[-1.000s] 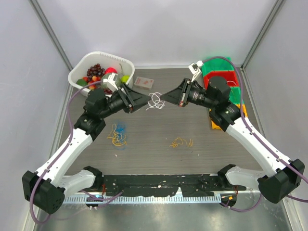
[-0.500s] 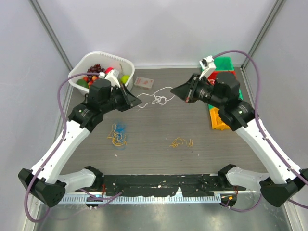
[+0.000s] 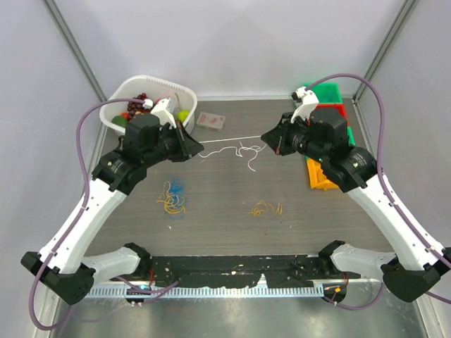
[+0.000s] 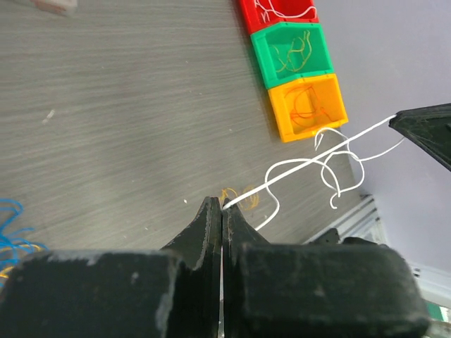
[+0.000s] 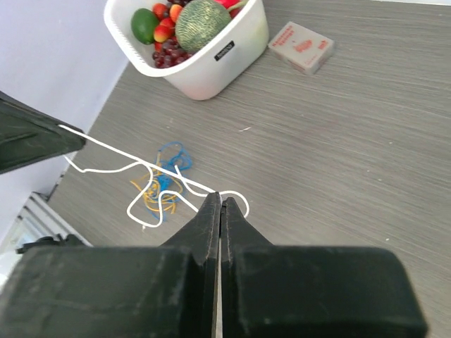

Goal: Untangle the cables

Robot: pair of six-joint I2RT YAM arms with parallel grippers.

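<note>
A white cable (image 3: 232, 139) is stretched between my two grippers above the table, and curly white loops (image 3: 243, 151) hang off it. My left gripper (image 3: 199, 146) is shut on its left end (image 4: 243, 193). At the right end (image 5: 204, 187), my right gripper (image 3: 265, 139) is also shut on it. A tangle of blue and yellow cables (image 3: 171, 197) lies on the table at the left. A yellow-orange cable (image 3: 266, 208) lies nearer the front middle. In the wrist views the left gripper (image 4: 223, 205) and the right gripper (image 5: 221, 196) each pinch the white line at the jaw tips.
A white basket (image 3: 120, 105) of fruit stands at the back left, with a small card box (image 3: 211, 121) beside it. Red (image 4: 278, 10), green (image 4: 292, 49) and orange (image 4: 310, 105) bins holding cables line the right side.
The left gripper shut on the white cable. Both arms drew apart, so the bunched white cable was pulled out into a taut line with loose loops.
</note>
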